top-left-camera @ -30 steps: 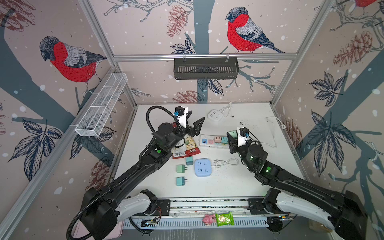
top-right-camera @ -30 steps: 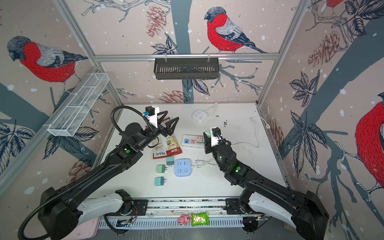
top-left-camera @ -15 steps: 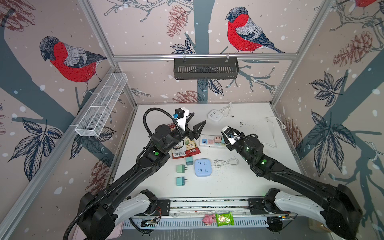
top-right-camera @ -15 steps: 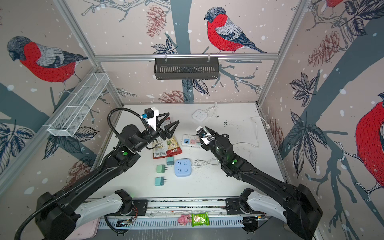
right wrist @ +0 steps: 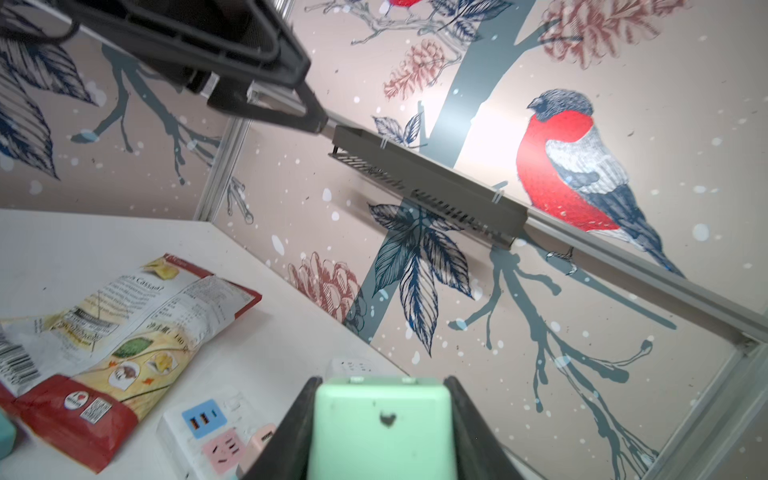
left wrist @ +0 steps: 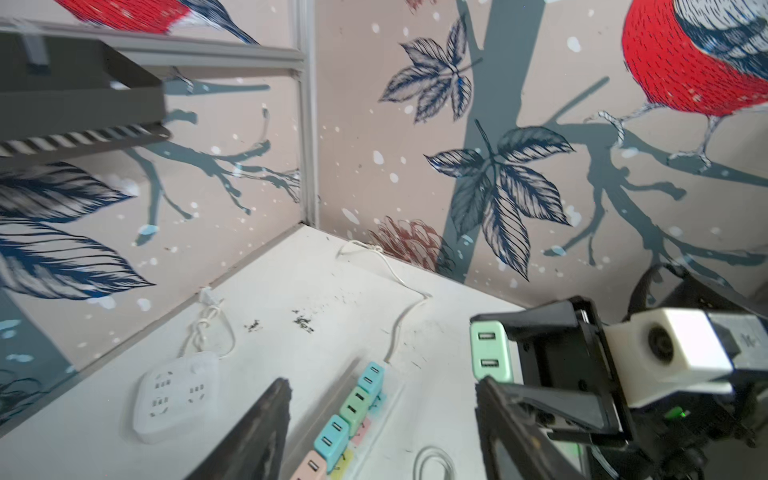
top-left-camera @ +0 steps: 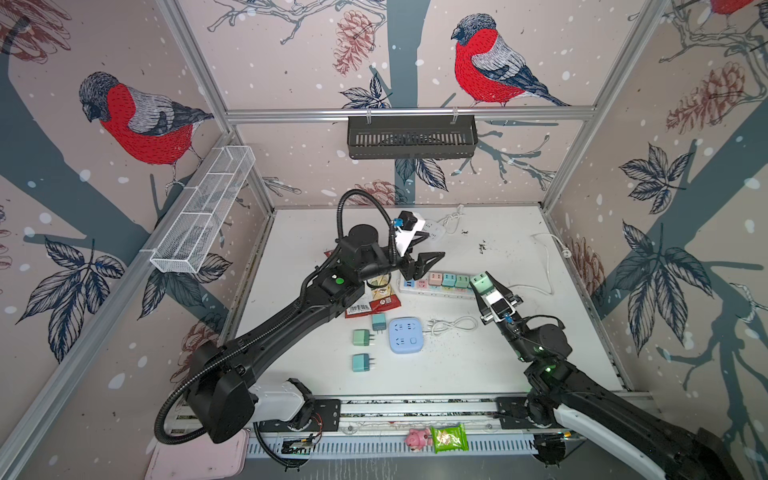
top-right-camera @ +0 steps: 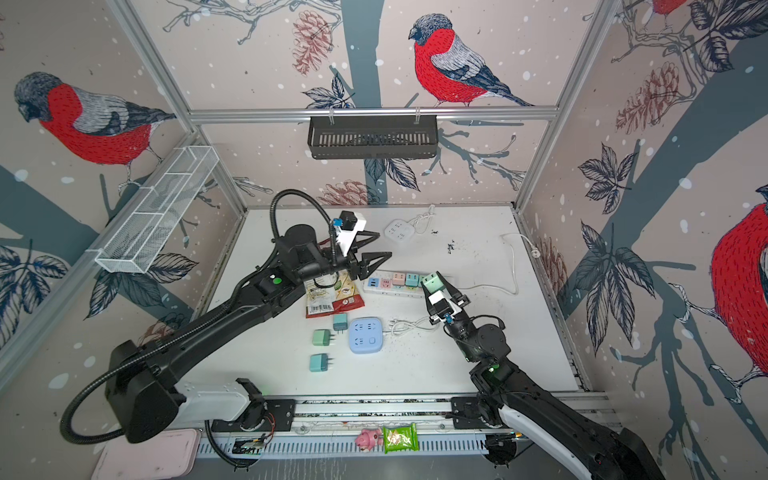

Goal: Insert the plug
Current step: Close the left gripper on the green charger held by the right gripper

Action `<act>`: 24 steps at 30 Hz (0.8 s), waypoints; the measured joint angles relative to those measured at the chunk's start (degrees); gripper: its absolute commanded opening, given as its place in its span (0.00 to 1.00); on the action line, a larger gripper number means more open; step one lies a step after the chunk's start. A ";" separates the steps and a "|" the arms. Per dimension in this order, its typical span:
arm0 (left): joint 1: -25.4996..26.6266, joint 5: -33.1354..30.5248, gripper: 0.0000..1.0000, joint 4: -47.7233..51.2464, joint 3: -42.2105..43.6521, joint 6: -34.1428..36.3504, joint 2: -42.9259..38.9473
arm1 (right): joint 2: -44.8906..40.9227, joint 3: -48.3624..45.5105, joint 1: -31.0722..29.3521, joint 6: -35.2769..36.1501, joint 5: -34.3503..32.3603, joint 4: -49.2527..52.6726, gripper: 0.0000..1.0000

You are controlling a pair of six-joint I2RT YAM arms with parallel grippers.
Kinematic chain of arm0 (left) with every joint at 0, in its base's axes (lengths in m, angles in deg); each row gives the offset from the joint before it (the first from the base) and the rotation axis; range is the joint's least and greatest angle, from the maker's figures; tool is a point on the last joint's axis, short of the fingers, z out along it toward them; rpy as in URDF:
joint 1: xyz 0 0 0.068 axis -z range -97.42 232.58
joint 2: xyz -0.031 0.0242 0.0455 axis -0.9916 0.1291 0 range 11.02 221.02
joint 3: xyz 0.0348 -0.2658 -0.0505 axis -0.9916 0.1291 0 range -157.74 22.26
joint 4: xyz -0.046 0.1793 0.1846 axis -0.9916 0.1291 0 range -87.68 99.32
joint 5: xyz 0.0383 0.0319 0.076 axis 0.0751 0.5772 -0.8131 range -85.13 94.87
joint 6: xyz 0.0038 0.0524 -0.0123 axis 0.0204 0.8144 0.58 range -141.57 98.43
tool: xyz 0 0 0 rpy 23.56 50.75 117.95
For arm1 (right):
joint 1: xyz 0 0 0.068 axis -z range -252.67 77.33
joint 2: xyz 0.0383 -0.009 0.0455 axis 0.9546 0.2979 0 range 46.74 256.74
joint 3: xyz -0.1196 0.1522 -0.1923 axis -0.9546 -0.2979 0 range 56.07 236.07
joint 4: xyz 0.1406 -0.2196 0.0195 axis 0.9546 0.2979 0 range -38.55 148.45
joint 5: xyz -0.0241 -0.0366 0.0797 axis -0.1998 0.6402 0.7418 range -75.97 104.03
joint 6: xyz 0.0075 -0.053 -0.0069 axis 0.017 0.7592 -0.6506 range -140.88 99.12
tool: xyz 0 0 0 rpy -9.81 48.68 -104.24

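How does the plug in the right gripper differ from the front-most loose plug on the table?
The held plug is pale mint; the front plug is a deeper teal. The held plug is off the table, clamped between the jaws of the right gripper; the front plug lies on the table, untouched by either arm. Both are small boxy adapters.

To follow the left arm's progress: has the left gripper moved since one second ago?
Yes. In a top view the left gripper has shifted right along the power strip, from near its left end toward its middle.
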 measured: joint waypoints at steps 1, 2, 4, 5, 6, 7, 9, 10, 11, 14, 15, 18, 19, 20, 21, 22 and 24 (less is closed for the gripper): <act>1.33 0.33 0.66 1.92 -1.33 1.03 1.05 | -0.37 0.00 -0.26 0.00 0.46 -0.68 0.00; 2.36 0.79 0.66 3.45 -2.45 1.92 1.95 | -0.39 0.09 -0.63 0.00 0.83 -1.18 0.00; 3.82 1.64 0.66 5.68 -3.82 3.37 3.21 | 0.02 0.20 -1.40 0.02 1.09 -1.16 0.00; 4.15 1.68 0.66 6.43 -4.15 3.96 3.54 | 0.37 0.22 -1.62 0.04 1.20 -1.16 0.00; 4.33 1.75 0.66 7.15 -4.42 4.39 3.87 | 0.68 0.22 -1.88 0.07 1.25 -1.16 0.00; 4.44 1.84 0.66 7.65 -4.52 4.61 4.09 | 1.07 0.28 -2.12 0.13 1.25 -1.16 0.00; 4.52 1.79 0.66 8.55 -4.76 5.05 4.37 | 1.88 0.66 -2.78 0.39 1.31 -0.70 0.00; 4.59 1.79 0.67 8.98 -4.81 5.35 4.39 | 2.12 0.96 -3.23 0.70 1.42 -0.46 0.00; 4.63 1.81 0.67 9.51 -4.87 5.62 4.39 | 2.32 1.22 -3.65 1.07 1.42 -0.37 0.00; 4.85 1.77 0.67 10.40 -5.11 6.10 4.72 | 3.17 1.92 -4.92 2.21 1.40 -0.02 0.00; 4.90 1.75 0.67 10.78 -5.38 6.29 4.96 | 3.39 2.01 -5.11 2.60 1.38 0.35 0.00; 5.03 1.38 0.67 11.67 -6.54 7.15 5.97 | 3.39 2.01 -5.33 3.50 1.03 1.29 0.00; 5.05 1.33 0.66 12.20 -7.02 7.28 6.32 | 3.37 2.03 -5.46 3.67 0.96 1.46 0.00; 5.11 1.11 0.66 12.74 -7.43 7.48 6.69 | 3.37 2.03 -5.62 3.74 0.94 1.51 0.00; 5.22 0.90 0.66 13.18 -7.80 7.58 7.06 | 3.37 2.05 -5.75 3.96 0.96 1.60 0.00; 5.38 0.76 0.66 13.90 -8.22 7.67 7.43 | 3.37 2.05 -5.88 4.26 0.96 1.64 0.00; 5.66 0.46 0.66 14.88 -8.83 8.13 7.93 | 3.39 2.05 -5.95 4.79 0.79 1.86 0.00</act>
